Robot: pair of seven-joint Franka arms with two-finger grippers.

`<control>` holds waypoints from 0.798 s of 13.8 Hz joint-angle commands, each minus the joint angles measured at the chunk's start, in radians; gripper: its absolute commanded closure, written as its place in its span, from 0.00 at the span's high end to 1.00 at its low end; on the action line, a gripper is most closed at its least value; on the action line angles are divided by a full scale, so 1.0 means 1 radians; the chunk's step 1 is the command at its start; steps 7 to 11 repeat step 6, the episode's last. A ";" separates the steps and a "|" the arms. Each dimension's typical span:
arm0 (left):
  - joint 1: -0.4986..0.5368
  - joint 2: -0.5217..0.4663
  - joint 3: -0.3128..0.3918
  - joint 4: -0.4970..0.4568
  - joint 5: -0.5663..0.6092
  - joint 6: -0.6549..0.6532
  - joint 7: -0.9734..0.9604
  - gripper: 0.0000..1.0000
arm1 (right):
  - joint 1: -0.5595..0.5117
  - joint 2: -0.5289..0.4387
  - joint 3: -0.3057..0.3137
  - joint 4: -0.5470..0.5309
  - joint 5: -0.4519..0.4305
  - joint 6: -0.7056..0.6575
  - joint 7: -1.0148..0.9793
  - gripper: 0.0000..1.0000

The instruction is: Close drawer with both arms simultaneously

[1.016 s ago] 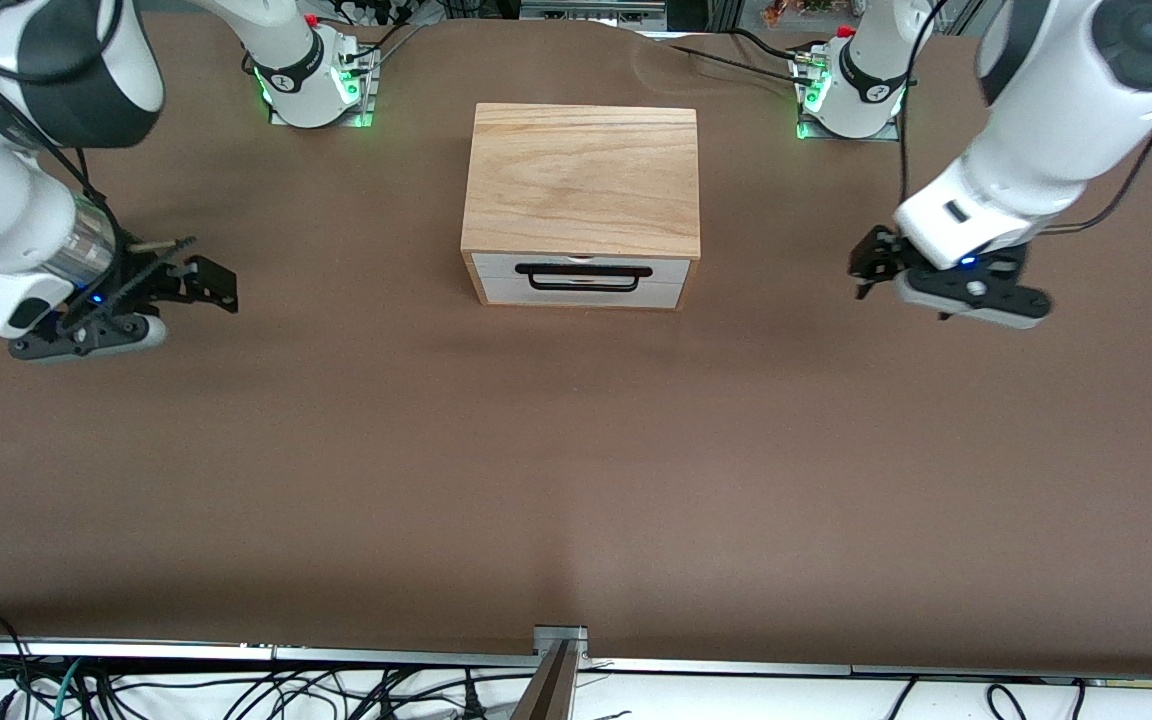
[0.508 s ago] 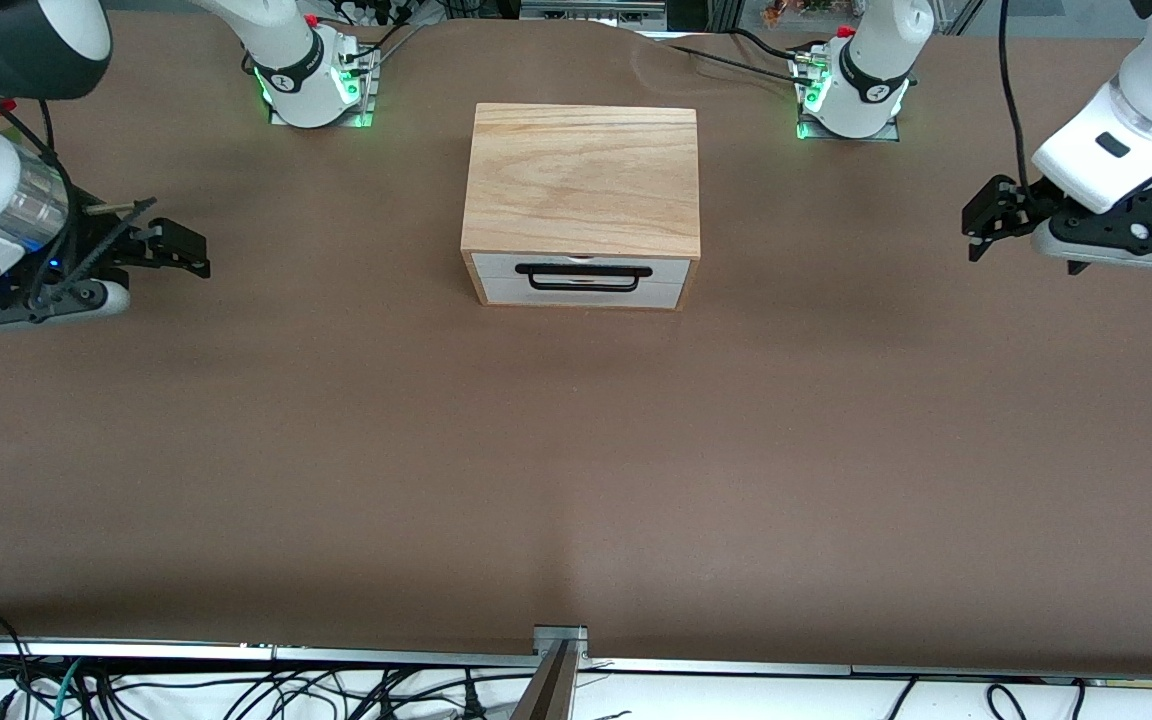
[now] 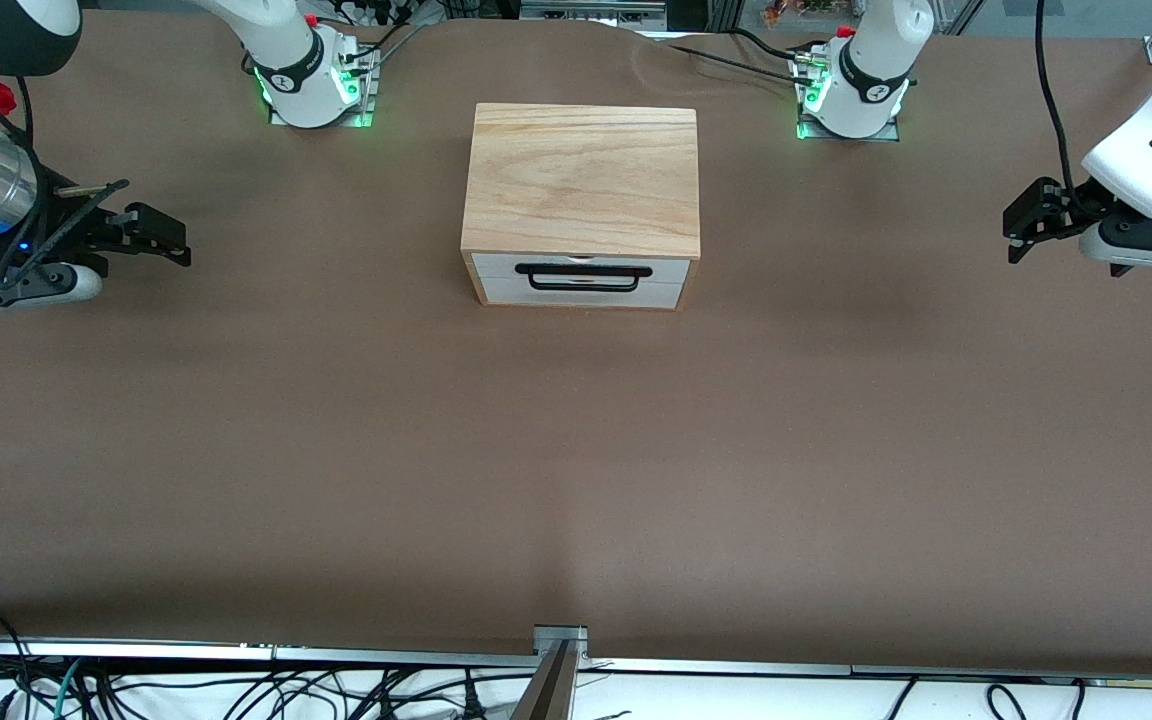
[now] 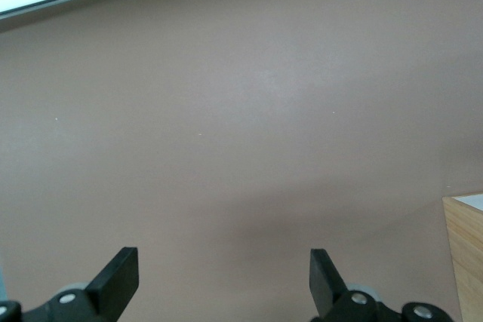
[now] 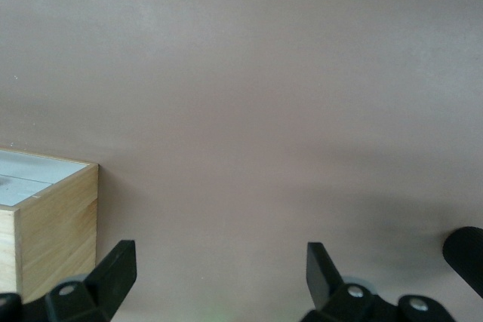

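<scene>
The drawer [image 3: 581,280] with its white front and black wire handle [image 3: 584,276] sits flush in the light-oak box [image 3: 583,180] at the table's middle. My left gripper [image 3: 1024,222] is open and empty, over the table near the left arm's end, well apart from the box; it also shows in the left wrist view [image 4: 224,277], where a corner of the box [image 4: 464,254] is seen. My right gripper [image 3: 158,236] is open and empty over the right arm's end of the table; it shows in the right wrist view [image 5: 220,273] with the box's corner [image 5: 49,216].
The brown table [image 3: 576,450] stretches nearer to the front camera. The arm bases glow green beside the box, the right arm's [image 3: 314,85] and the left arm's [image 3: 851,95]. A metal rail and cables [image 3: 556,665] run along the table's near edge.
Both grippers have moved outward from the box toward their own ends of the table and a little toward the bases. The drawer has not moved.
</scene>
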 commanded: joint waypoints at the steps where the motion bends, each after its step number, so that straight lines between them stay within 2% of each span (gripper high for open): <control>1: -0.021 0.007 0.023 0.016 -0.004 -0.016 0.020 1.00 | 0.003 -0.003 0.002 0.009 -0.016 0.001 0.002 1.00; 11: -0.023 0.005 0.024 0.021 -0.004 -0.017 0.017 1.00 | 0.007 -0.003 0.002 0.009 -0.034 0.001 0.005 1.00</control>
